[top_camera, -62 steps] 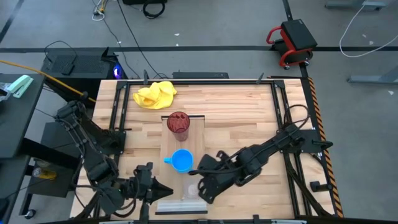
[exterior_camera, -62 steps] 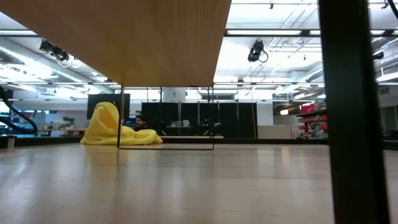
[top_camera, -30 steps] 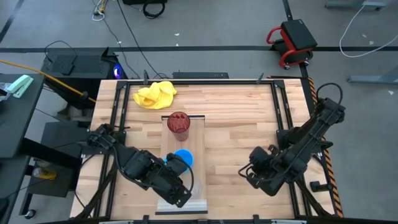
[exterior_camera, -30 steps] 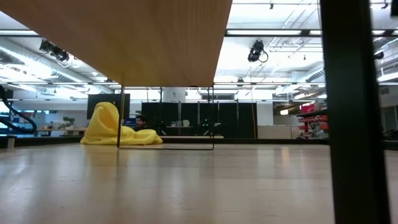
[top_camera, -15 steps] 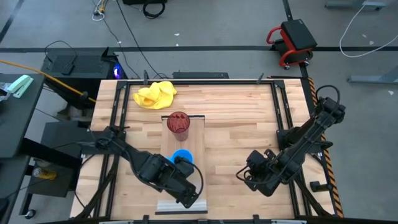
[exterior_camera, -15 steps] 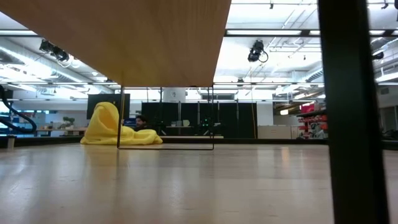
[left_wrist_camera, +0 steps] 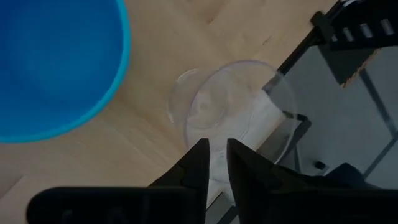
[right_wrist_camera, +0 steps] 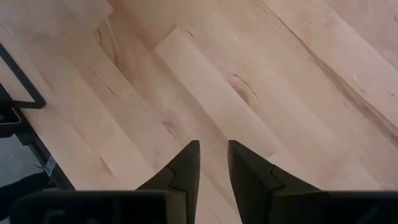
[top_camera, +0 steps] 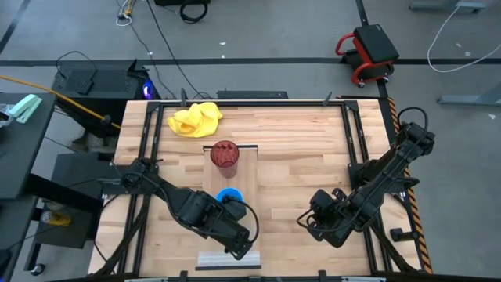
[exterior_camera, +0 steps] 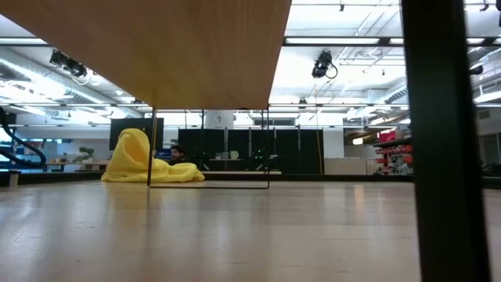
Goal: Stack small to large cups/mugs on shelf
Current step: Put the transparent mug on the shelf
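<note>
The dark red ribbed tumbler (top_camera: 225, 154) stands at the far end of the pale shelf (top_camera: 247, 176). The blue mug (top_camera: 227, 194) stands mid-shelf and fills a corner of the left wrist view (left_wrist_camera: 56, 62). The clear glass cup (left_wrist_camera: 236, 99) stands upright beside the mug, toward the shelf's near end; in the high view my left arm hides it. My left gripper (top_camera: 241, 249) is partly open and points down over the cup's rim (left_wrist_camera: 216, 146). My right gripper (top_camera: 308, 223) is open and empty over bare tabletop (right_wrist_camera: 212, 149), right of the shelf. My left gripper's partly open fingertips (left_wrist_camera: 200, 152) stand over the glass cup's rim (left_wrist_camera: 186, 134) from above. I cannot tell whether they touch it.
A yellow cloth (top_camera: 196, 119) lies at the table's far left and shows in the low view (exterior_camera: 145, 160). Black frame rails (top_camera: 147, 141) run along the table's edges. A dark post (exterior_camera: 438, 141) stands close before the low camera.
My left arm has swung from the near left corner out over the shelf's near end, past the blue mug, then crept a little toward the right edge. My right gripper has drawn back from the shelf toward the table's right edge. The cups have not moved.
</note>
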